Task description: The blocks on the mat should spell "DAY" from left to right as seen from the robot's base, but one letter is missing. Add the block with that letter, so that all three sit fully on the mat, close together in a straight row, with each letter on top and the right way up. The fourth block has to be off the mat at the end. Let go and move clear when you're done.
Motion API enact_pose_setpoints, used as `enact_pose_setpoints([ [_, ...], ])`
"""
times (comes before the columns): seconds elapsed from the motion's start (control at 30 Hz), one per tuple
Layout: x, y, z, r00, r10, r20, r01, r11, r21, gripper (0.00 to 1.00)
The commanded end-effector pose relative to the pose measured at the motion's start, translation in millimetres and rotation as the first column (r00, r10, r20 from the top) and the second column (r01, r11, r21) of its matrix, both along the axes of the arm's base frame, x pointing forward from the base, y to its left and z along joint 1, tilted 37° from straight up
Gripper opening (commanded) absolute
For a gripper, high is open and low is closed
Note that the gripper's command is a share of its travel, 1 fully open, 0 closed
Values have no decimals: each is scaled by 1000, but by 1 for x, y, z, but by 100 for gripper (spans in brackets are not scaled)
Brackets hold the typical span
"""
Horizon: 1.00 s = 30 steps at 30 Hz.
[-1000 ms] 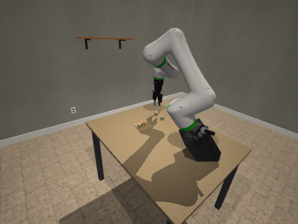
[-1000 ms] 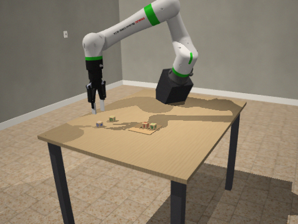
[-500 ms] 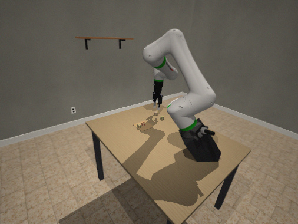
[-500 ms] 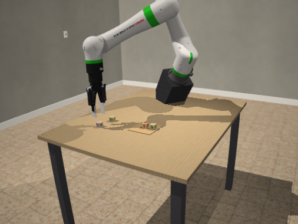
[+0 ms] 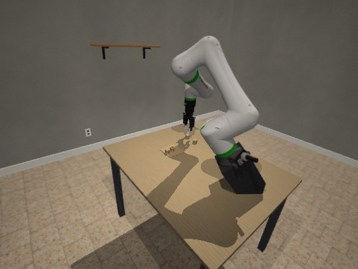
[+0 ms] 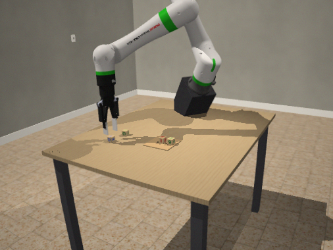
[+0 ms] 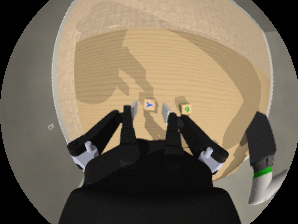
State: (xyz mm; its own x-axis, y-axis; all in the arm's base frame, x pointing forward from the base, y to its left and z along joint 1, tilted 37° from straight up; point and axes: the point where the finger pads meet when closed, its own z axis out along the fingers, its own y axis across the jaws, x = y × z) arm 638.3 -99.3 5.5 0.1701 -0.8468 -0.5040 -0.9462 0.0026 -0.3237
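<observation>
Near the left corner of the wooden table (image 6: 197,171), as the exterior view frames it, the gripper (image 6: 110,128) hangs fingers-down just above a block with blue markings (image 6: 111,139). Its fingers are partly spread, with nothing between them. From the wrist camera that block (image 7: 149,104) shows between the two fingertips, lower down on the worktop. Just to its right, nearer the far edge, sits a block with green markings (image 6: 125,132), apart from the first. Further right, toward the middle of the worktop, a thin tan mat (image 6: 154,145) carries two blocks side by side and touching: one with red markings (image 6: 162,139), one with green (image 6: 171,141). The letters themselves are too small to read. By the middle of the far edge stands the arm's dark base (image 6: 194,99).
</observation>
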Motion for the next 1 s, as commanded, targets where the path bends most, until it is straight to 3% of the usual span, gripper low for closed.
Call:
enact_pose_setpoints([
  [0.0, 1, 2, -3, 1000, 0, 0, 0, 1000, 0, 40],
  [0.97, 3, 6, -9, 1000, 0, 0, 0, 1000, 0, 40],
])
